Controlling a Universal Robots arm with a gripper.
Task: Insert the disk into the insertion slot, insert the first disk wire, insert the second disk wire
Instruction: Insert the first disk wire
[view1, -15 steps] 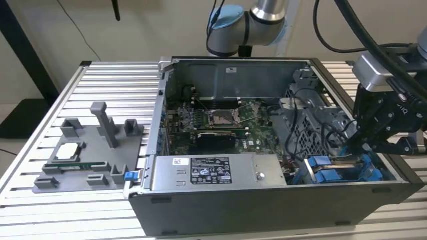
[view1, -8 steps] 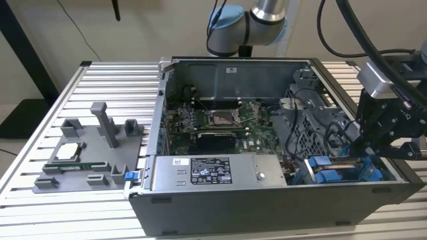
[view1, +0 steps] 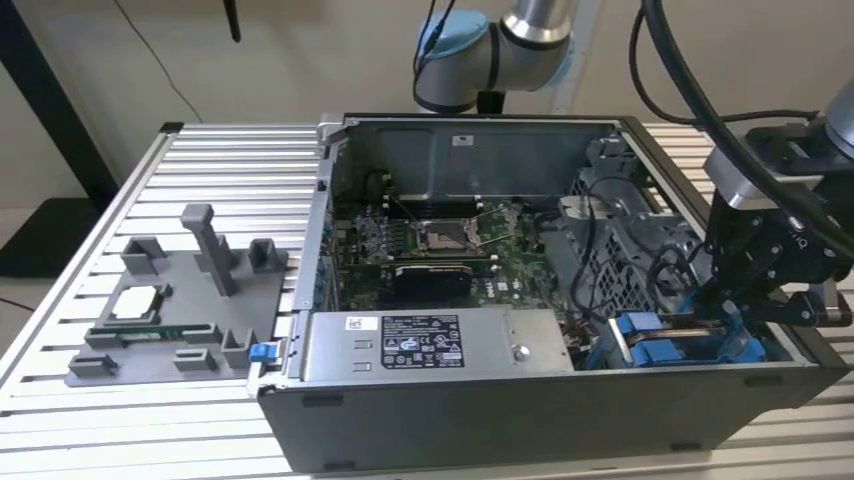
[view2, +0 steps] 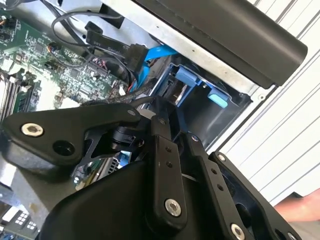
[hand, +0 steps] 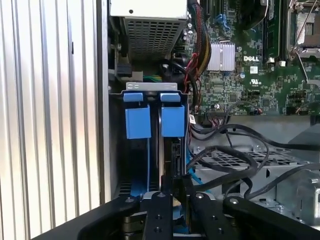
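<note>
The gripper (hand: 175, 195) hangs just over the insertion slot (hand: 150, 86), its tip at the blue disk carrier. I cannot tell how far it is open or whether it grips anything. The disk (hand: 173, 120) stands on edge inside the slot, mostly hidden behind its blue carrier. Beyond lie the power-supply box (hand: 150, 30) and the motherboard (hand: 250, 75).

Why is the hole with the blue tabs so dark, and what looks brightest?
In the first wrist view the insertion slot sits in shadow between its walls, while the table beside it is brightly lit; in the second wrist view that table glares nearly white.
</note>
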